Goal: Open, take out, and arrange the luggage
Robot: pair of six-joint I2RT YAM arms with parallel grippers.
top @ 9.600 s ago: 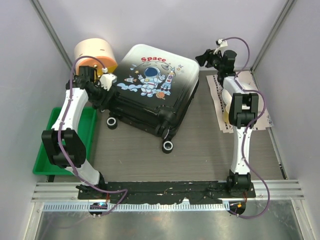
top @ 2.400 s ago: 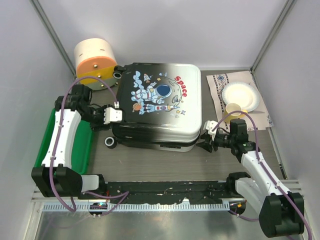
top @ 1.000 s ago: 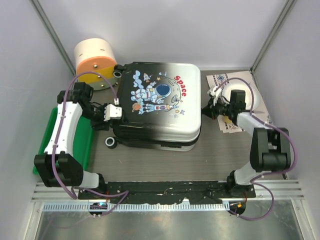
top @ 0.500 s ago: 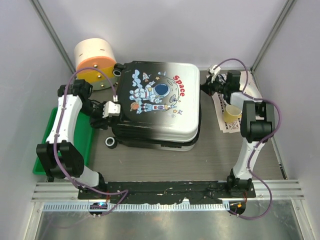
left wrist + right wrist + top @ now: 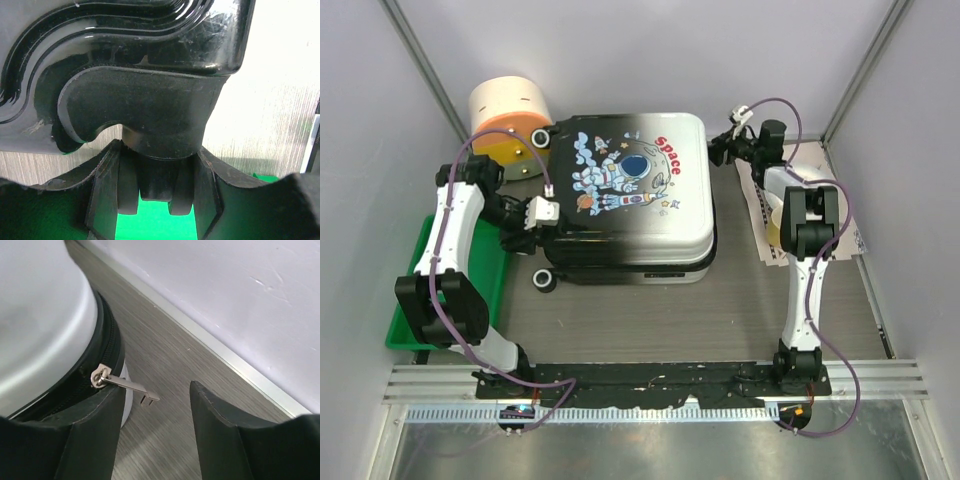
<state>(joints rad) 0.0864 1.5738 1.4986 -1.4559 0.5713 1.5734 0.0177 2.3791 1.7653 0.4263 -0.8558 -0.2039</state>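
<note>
White-to-black hard-shell astronaut-print luggage point(image 5: 630, 190) lies flat mid-desk point(image 5: 740, 300), lid shut. Left gripper point(image 5: 156, 200): jaws half apart, clamped on a black wheel point(image 5: 155, 185). Right gripper point(image 5: 720, 150): jaws open, metal zipper pull point(image 5: 122, 382) loose between them. Opening unfinished; unpacking and arranging both remain

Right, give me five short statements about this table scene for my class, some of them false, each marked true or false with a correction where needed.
1. The white-to-black hard-shell suitcase lies flat, astronaut print up. True.
2. The right gripper is clamped on the metal zipper pull. False: its jaws stand open and the pull sticks out free.
3. The left gripper is closed around a black suitcase wheel. True.
4. The green plastic tray sits by the right arm. False: it sits by the left arm.
5. The cream-and-orange cylinder stands on the suitcase. False: it stands beside its far left corner.
</note>
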